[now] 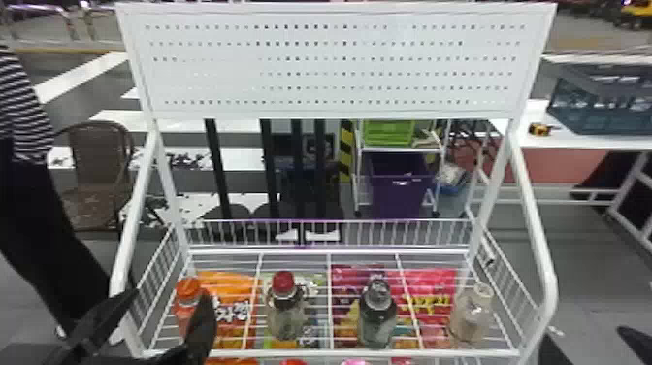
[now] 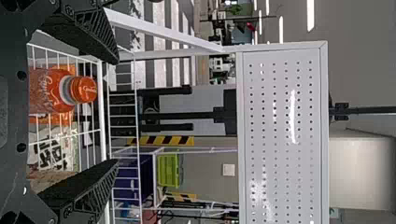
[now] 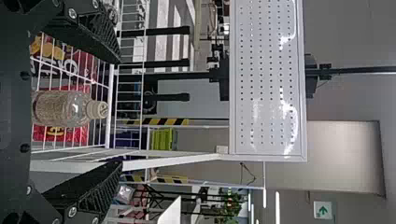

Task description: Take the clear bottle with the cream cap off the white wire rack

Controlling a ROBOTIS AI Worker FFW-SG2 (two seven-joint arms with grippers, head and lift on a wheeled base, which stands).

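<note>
My right gripper point(image 1: 584, 335) was spread wide, its two fingers far apart and nothing between them, off the right end of the white wire rack point(image 1: 339, 353). My left gripper point(image 1: 171, 295) was wide open too, empty, at the rack's left front corner, one finger in front of the orange bottle point(image 1: 188, 291); whether they touched, I couldn't tell.

The clear bottle with the cream cap point(image 1: 470, 315) stood upright on the rack's wire shelf, near the right end, apart from my fingers. To its left came a dark bottle with a grey cap point(image 1: 377, 318), then a red-capped bottle point(image 1: 286, 315), then the orange one. Beneath the wires lay bright snack bags point(image 1: 436, 301) in orange, purple and pink. Above the rack's back rose a white perforated panel point(image 1: 334, 63).

Past that, the room had a purple bin point(image 1: 400, 189) below a green crate point(image 1: 388, 132), a brown chair point(image 1: 99, 160) to the left, and, to the right, a white table point(image 1: 529, 138) with a yellow tool point(image 1: 541, 129) and a grey-blue crate point(image 1: 601, 107).

The head view's edges cut off most of my right gripper and the caps under the shelf's front. My left finger hid part of the orange bottle, and the wires broke up the bags' outlines.
</note>
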